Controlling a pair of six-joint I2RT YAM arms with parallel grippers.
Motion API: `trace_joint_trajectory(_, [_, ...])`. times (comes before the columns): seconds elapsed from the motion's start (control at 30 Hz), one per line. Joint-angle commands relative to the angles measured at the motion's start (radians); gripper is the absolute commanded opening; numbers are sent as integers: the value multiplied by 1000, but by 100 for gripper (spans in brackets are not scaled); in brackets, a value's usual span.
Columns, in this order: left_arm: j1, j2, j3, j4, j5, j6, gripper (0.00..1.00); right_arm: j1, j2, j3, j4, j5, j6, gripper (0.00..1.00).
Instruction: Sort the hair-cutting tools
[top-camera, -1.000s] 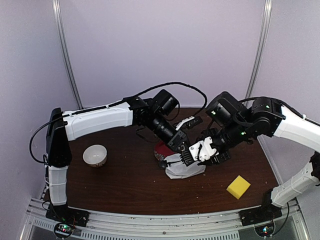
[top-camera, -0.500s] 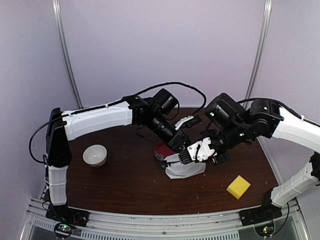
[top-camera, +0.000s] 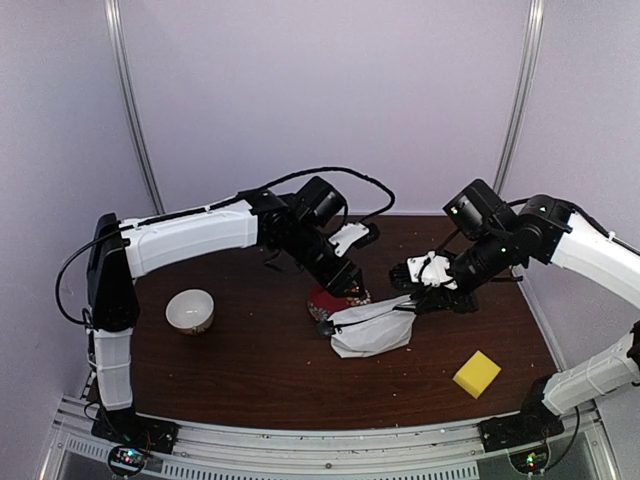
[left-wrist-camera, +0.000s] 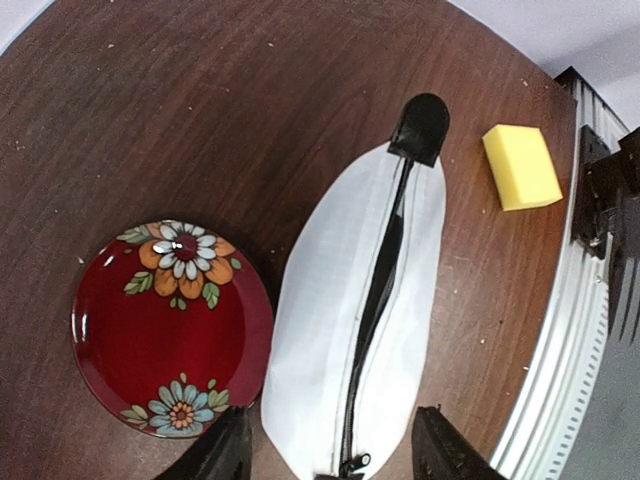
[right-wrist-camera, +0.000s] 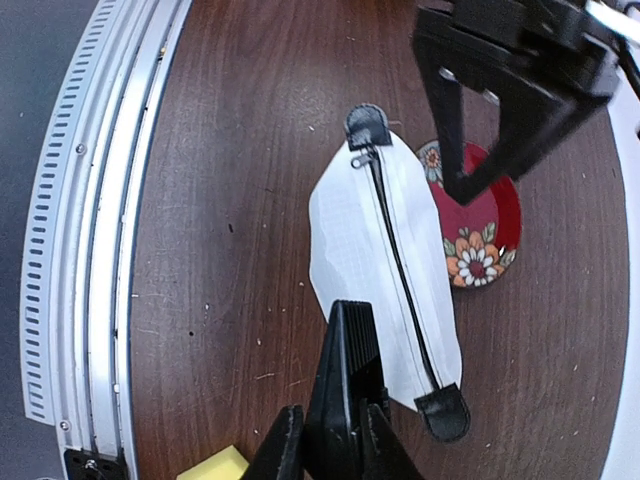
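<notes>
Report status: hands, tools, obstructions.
Left hand open, empty, above white pouch. Right hand shut. Black hair-cutting tool in right hand. Red plate beside pouch, empty.

Pouch (left-wrist-camera: 320, 300) interior out of sight

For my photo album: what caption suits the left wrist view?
White zippered pouch lies beside a red flowered plate, yellow sponge nearby on brown table.
</notes>
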Motion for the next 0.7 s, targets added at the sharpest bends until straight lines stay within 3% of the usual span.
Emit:
trace_joint_trajectory(0.0, [-38, 29, 0, 32, -96, 106, 58, -104, -78, -54, -16, -112, 26, 17])
trace_joint_trajectory(0.2, [-63, 91, 18, 30, -151, 145, 60, -176, -114, -98, -9, -127, 29, 17])
trace_joint_trajectory(0.67, [-80, 184, 76, -6, -319, 134, 59, -182, -84, -104, 11, -189, 73, 19])
